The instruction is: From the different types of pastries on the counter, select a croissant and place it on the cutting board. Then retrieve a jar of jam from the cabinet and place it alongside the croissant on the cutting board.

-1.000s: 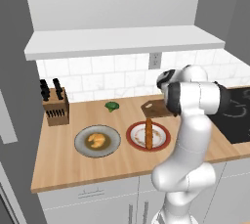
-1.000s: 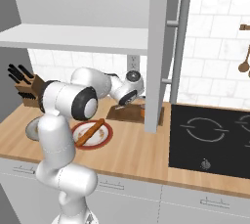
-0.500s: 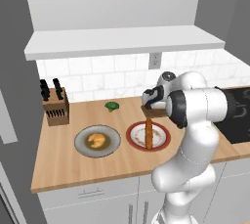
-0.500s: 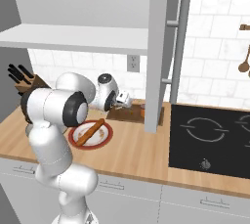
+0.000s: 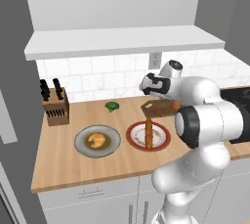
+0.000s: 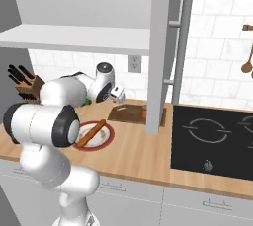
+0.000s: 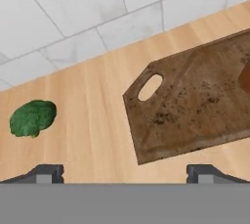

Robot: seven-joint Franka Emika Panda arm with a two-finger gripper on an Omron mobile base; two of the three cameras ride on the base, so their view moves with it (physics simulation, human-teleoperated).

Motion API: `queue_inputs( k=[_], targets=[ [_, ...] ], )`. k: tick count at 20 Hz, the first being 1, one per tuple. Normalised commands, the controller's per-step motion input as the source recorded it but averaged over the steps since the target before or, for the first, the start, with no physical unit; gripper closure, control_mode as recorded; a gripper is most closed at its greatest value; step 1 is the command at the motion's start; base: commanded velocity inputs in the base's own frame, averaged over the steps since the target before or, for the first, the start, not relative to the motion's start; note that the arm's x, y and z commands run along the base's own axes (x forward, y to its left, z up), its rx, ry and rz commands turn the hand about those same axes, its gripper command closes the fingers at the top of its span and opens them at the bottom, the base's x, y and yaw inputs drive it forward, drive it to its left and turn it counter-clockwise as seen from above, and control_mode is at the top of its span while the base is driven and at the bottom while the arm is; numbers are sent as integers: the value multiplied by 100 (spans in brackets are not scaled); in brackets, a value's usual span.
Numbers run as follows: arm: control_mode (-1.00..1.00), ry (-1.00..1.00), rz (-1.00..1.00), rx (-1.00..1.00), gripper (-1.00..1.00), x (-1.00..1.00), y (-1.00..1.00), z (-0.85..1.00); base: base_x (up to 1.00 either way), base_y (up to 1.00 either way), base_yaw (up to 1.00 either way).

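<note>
Gripper spread wide and empty above the cutting board's handle end; croissant lies well left of the board.

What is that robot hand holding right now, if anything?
Nothing. The gripper is open, its two fingertips spread wide with only bare counter between them, beside the cutting board.

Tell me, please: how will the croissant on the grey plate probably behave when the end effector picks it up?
The croissant looks small and puffy, so it is probably light and may crush under a firm squeeze. Its curved crescent shape could slip between flat fingers. It lies loose on a shallow grey plate, so a push would likely slide it.
</note>
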Motion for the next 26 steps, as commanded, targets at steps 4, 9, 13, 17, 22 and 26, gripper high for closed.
queue_inputs(
  k=[4, 9, 13, 17, 22, 26],
  targets=[
    [-100, -4, -2, -1, -100, -100, 100, -74, 0, 0, 0],
    [-100, -1, -5, 0, -100, -100, 100, -24, 0, 0, 0],
    [-100, -8, 0, 1, -100, -63, 90, 4, 0, 0, 0],
    [-100, 0, 9, 18, -100, -2, 56, 92, 0, 0, 0],
    [-100, 7, 11, 10, -100, -31, 93, 40, 0, 0, 0],
    [-100, -1, 7, 0, -100, -55, 96, -6, 0, 0, 0]
  ],
)
